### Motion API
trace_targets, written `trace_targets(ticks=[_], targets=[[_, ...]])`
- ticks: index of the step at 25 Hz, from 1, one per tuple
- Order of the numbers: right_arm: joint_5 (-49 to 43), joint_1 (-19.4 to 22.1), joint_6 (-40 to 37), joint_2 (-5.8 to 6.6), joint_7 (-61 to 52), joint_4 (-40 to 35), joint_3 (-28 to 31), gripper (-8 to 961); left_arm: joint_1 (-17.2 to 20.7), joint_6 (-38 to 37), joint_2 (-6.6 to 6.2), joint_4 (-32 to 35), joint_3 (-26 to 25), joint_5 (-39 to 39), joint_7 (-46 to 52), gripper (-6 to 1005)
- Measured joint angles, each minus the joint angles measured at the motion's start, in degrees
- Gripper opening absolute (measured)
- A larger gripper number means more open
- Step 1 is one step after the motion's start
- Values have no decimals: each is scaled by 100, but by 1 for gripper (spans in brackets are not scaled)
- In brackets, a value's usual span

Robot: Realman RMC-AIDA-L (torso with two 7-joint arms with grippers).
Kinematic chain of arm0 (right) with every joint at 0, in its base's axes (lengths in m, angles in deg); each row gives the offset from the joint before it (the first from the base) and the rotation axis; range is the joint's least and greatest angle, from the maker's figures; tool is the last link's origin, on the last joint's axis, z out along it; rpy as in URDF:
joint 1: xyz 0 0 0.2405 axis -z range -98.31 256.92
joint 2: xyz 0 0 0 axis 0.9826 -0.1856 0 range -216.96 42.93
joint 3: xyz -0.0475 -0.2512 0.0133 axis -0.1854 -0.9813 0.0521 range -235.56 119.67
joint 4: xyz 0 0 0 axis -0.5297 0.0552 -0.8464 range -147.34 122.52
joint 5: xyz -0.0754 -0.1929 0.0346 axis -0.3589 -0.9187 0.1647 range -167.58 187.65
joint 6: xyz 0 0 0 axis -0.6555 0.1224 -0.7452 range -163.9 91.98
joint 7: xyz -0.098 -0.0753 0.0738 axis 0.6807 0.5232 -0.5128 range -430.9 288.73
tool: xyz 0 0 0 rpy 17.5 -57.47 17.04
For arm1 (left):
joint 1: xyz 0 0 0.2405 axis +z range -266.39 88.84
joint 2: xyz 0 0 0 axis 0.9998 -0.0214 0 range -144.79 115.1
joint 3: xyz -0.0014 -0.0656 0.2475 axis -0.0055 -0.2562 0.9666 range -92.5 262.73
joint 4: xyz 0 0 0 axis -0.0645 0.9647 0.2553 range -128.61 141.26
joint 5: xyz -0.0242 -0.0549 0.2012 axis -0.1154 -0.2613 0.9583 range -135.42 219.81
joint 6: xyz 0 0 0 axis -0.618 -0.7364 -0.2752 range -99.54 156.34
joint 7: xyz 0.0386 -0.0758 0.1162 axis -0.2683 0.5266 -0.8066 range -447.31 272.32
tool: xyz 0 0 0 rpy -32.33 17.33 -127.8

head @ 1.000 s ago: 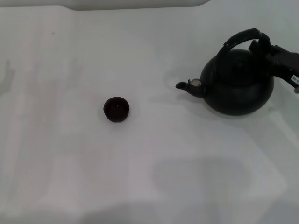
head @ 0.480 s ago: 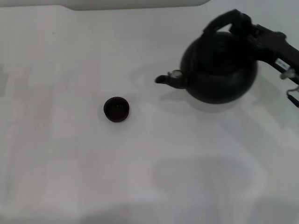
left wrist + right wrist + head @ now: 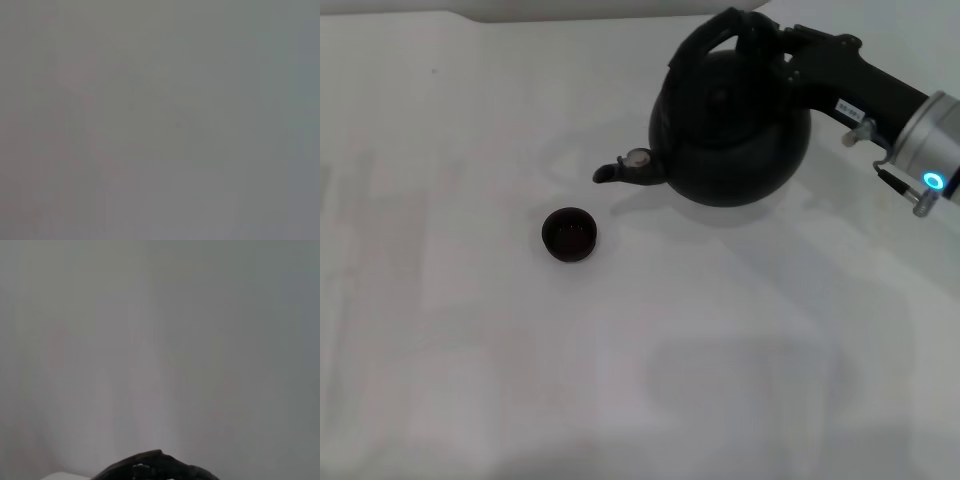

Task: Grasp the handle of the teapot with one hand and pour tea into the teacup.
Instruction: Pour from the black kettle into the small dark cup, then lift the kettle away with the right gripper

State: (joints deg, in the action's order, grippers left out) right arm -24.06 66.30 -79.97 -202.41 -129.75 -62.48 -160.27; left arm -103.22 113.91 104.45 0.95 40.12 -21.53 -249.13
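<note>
Now the teapot (image 3: 732, 130) has moved closer to the teacup (image 3: 569, 234). Right hand (image 3: 775, 50) jaws grip its handle (image 3: 712, 35) tight.

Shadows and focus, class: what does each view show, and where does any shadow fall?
Head view: the teapot, held by the right gripper, casts a soft shadow on the table beneath; the teacup looks sharp. Left wrist view: featureless grey. Right wrist view: mostly blank, with a dark blurred shape at one edge.
</note>
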Motion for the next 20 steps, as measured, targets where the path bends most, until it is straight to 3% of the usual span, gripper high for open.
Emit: trace_targets(ticks=[20], targets=[[-586, -172, 939, -1, 222, -770, -674, 203, 65, -281, 5, -19, 57, 41, 0, 878]])
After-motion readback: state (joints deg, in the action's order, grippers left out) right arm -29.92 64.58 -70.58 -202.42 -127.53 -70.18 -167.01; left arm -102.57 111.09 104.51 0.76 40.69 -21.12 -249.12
